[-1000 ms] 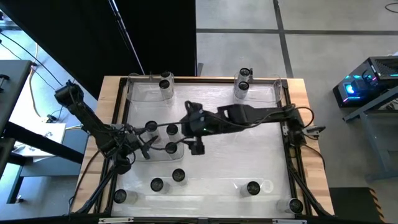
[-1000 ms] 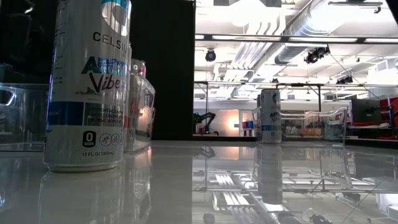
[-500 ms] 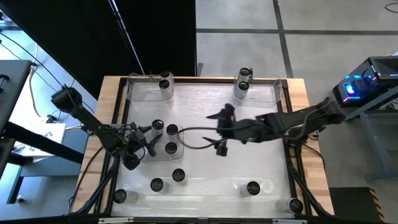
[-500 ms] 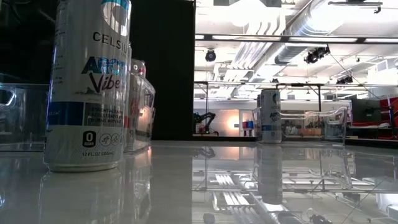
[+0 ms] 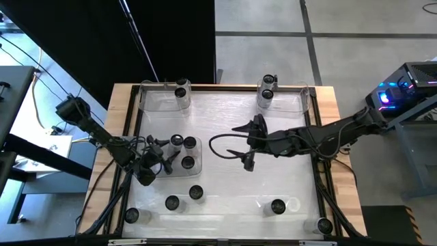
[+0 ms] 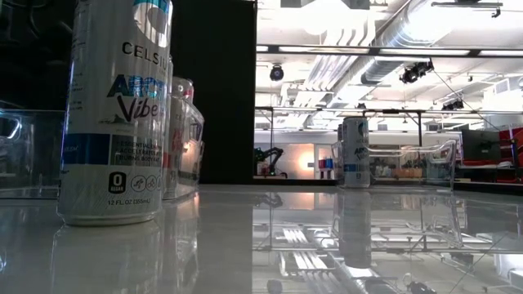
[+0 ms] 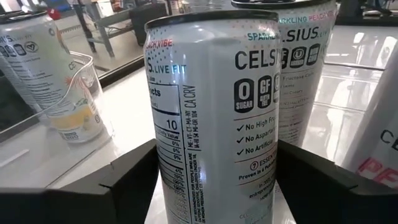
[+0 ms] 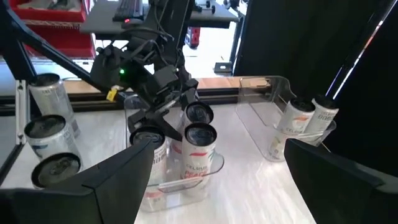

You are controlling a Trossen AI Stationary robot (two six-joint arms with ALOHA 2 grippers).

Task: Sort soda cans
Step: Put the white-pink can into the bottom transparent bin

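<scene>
**Left gripper astride a can in the middle tray, right gripper empty over the table**

Three soda cans stand close together in a clear tray [image 5: 198,168] left of the table's centre. One of them, a white can [image 7: 214,118] printed with black text, stands upright between the left gripper's [image 5: 166,154] fingers. In the left wrist view a dark finger [image 7: 130,180] shows on each side of it, spread about as wide as the can; whether they press on it cannot be told. The other two cans [image 5: 189,143] stand just beside it in the same tray.

More cans are scattered around. Two sit in a clear tray at the far left corner, two [image 5: 267,88] in a tray at the far right. Five stand along the near edge, among them a pair [image 5: 195,193] near the middle tray and a single can [image 5: 277,206] further right.

The right gripper [image 5: 250,145] hovers near the table's centre, well apart from any can, its jaws wide and holding nothing.

The table [image 5: 225,184] has a pale glossy top.
</scene>
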